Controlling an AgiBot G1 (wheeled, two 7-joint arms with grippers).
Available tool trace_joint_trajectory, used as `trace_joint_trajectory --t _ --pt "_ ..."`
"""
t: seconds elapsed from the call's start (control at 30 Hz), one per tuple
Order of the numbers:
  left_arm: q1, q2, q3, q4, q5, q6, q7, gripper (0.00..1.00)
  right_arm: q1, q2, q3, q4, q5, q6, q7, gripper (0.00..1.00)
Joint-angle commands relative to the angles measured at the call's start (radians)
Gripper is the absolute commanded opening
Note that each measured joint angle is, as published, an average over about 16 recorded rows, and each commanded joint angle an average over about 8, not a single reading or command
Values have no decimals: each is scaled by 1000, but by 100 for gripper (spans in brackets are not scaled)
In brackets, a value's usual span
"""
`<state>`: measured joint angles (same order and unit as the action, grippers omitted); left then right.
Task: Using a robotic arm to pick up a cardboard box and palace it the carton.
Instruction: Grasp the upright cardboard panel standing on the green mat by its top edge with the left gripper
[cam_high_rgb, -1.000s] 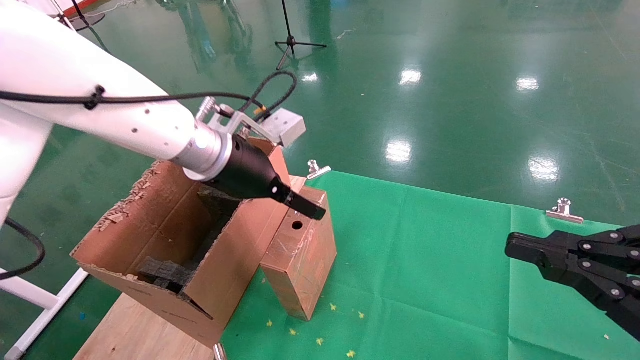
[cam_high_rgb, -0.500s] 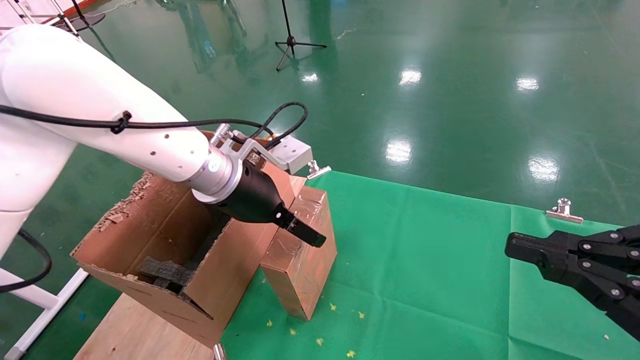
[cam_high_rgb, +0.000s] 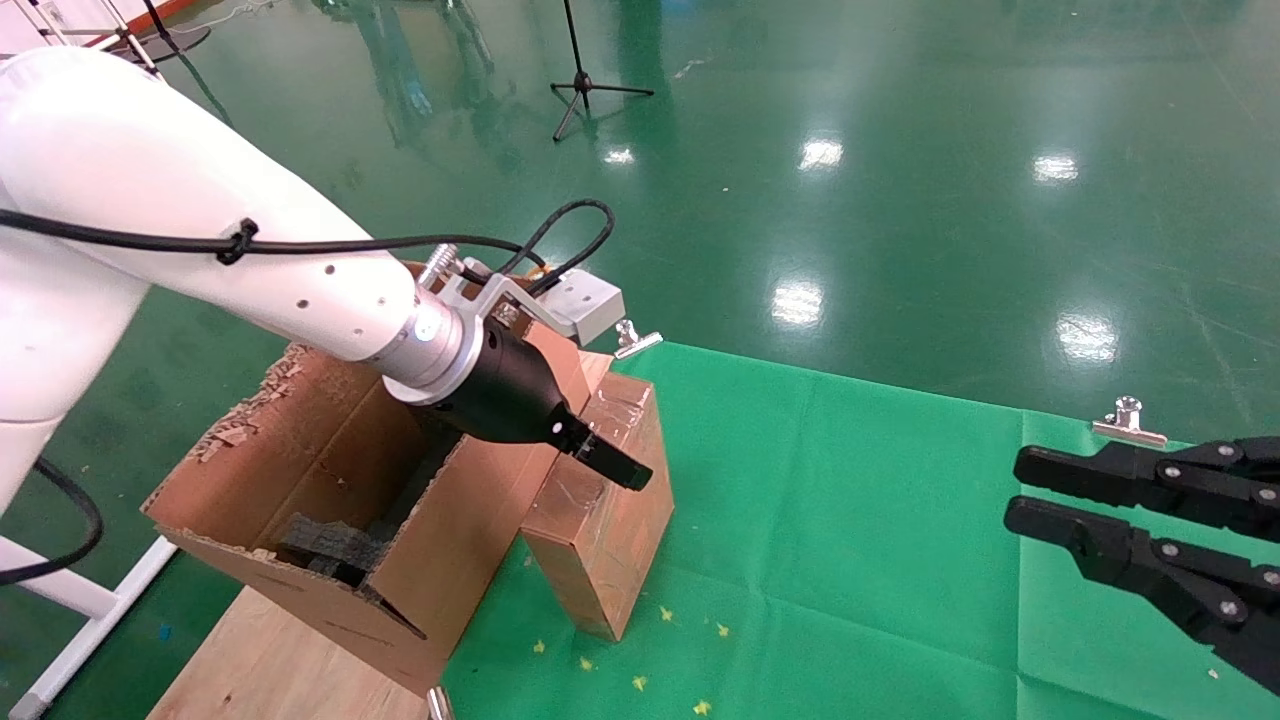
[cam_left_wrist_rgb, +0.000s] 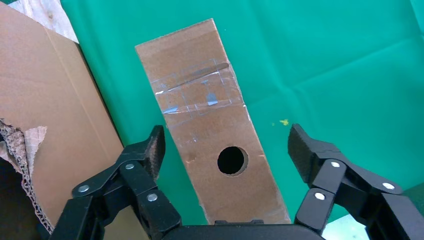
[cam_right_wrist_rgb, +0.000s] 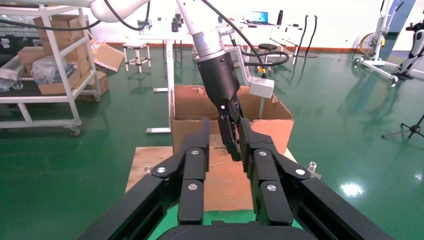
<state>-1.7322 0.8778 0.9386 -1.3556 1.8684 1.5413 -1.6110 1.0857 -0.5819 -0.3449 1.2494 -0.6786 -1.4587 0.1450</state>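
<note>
Glossy green floor stretches away to the far side, and on the near side a green cloth covers the table, held by silver clips along its far edge. At the left stands the carton, a large brown corrugated box with ragged flap edges and black foam inside, resting on a wooden board. Just to its right, a finger-wide strip of cloth away from its wall, the cardboard box stands upright on the cloth, tape across its faces and a round hole in its narrow top side.

By my reading the step in hand is the approach to the grasp; nothing has been lifted. The robotic arm reaches in from the left and carries the left tool down over the top of the box. In the left wrist view its fingers are spread wide, one on either side of the narrow top, with a gap showing between each finger and the cardboard, so it holds nothing.

The next move calls for a squeeze at this height across the narrow faces, with care that the finger on the carton side clears the carton wall. After that comes a lift high enough to pass the ragged flaps.

The right tool is parked over the cloth at the near right, nearly closed and empty.
</note>
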Motion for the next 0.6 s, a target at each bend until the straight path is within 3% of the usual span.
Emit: trace_joint_trajectory --t 0.03,0.6 --pt "0 0 -1 0 0 0 0 0 0 0 0 0 0 0 0 100" --pt "0 0 -3 5 0 -2 4 0 0 0 0 0 0 0 0 100"
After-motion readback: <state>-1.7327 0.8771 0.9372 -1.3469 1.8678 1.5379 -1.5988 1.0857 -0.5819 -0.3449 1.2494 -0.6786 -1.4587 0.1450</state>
